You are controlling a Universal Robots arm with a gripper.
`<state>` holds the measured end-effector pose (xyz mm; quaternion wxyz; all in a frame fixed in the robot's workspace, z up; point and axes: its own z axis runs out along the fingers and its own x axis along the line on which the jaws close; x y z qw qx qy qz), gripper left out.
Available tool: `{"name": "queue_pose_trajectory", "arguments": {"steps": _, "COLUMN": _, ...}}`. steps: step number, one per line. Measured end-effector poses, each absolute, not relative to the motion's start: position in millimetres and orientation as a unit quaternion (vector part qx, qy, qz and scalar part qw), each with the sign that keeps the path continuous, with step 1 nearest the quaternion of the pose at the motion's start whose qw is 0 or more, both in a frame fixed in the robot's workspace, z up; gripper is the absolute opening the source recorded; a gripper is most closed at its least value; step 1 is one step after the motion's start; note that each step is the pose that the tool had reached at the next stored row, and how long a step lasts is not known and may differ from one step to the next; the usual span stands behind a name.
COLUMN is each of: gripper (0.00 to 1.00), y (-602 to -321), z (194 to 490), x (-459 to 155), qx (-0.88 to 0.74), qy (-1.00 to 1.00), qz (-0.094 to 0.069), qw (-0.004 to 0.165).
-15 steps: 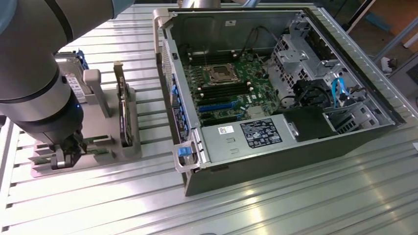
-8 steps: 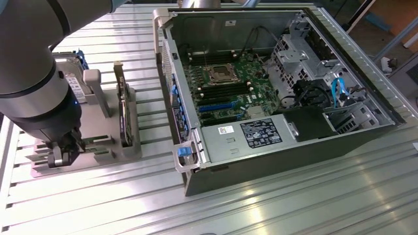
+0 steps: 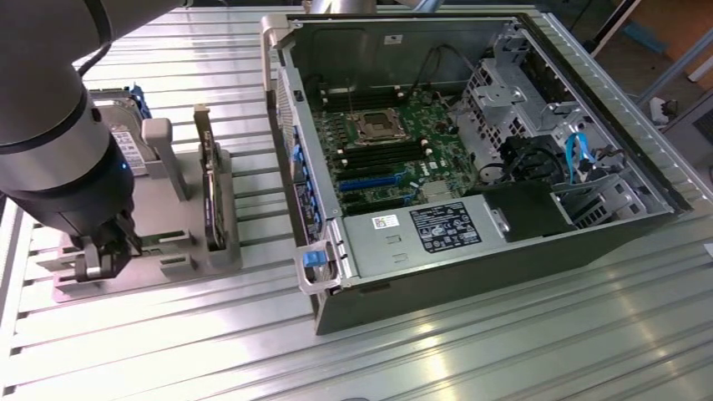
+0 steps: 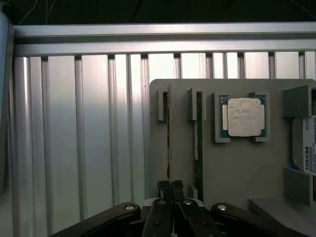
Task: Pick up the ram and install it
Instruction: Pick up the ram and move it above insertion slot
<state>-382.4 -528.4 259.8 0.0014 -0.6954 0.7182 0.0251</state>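
Observation:
In the wrist view the ram (image 4: 169,143) is a thin stick held on edge above its slot in the grey holder (image 4: 237,168). My gripper (image 4: 170,187) has its two dark fingers pressed together on the stick, and the stick is out of its slot. A second green stick (image 4: 198,138) stands in the neighbouring slot. In the exterior view my gripper (image 3: 100,259) is low over the holder (image 3: 179,263) at that view's left. The open computer case (image 3: 446,150) with its green motherboard (image 3: 385,150) lies at that view's right.
A square silver CPU (image 4: 243,117) rests in a pocket of the holder, and a hard drive (image 4: 307,150) stands beyond it. A tall dark expansion card (image 3: 209,188) stands upright between my gripper and the case. The table is ribbed aluminium.

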Motion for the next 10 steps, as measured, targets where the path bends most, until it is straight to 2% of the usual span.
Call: {"name": "queue_pose_trajectory", "arguments": {"steps": 10, "gripper": 0.12, "y": -528, "z": 280, "x": -382, "qx": -0.695, "qy": 0.718, "qz": 0.025, "qw": 0.001}}
